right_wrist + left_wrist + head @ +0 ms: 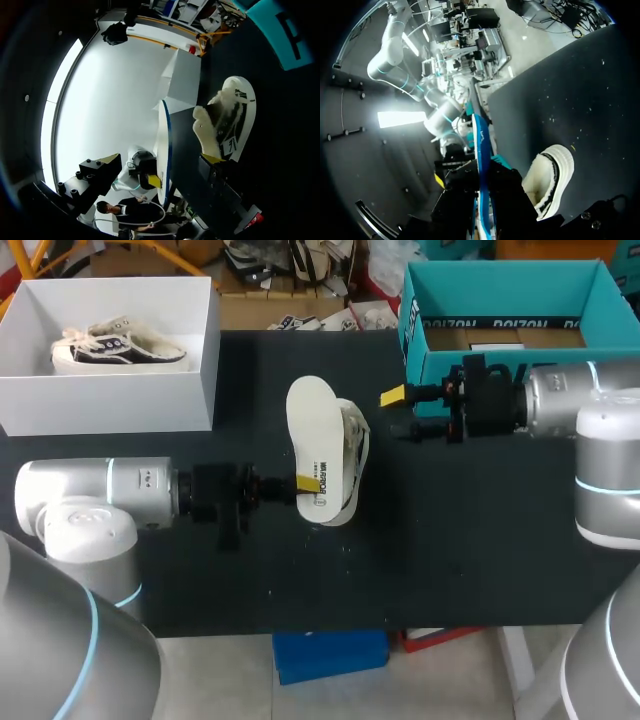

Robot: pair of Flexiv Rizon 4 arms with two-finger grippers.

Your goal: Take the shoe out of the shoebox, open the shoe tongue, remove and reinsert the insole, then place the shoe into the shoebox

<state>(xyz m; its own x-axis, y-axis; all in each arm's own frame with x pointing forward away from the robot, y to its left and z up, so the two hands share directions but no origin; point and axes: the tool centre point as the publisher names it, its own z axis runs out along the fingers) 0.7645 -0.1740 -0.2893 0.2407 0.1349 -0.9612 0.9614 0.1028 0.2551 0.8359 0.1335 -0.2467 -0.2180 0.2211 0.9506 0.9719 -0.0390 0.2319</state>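
- The left gripper [305,483] comes in from the near left, its fingers clamped on the lower end of the white insole [312,435]. In its own wrist view the insole runs edge-on between the fingers.
- So the insole is out of the shoe and held up flat over the black table [480,540]. I judge the removal done and the reinsertion not yet done.
- The shoe [353,455] stands on its sole on the table just beside and partly under the insole, its fleecy lining showing. It is clearly out of any box, so the first step is done. I cannot tell from here how far the tongue is pulled open.
- A little further off, the right gripper [398,412] hangs near the shoe's far side with its fingers apart and nothing between them.
- Furthest away, the teal shoebox [505,360] stands open at the back right with no shoe in it. The return of the shoe is also still to be done.
- At the back left a white box [110,405] holds a second shoe [115,346].
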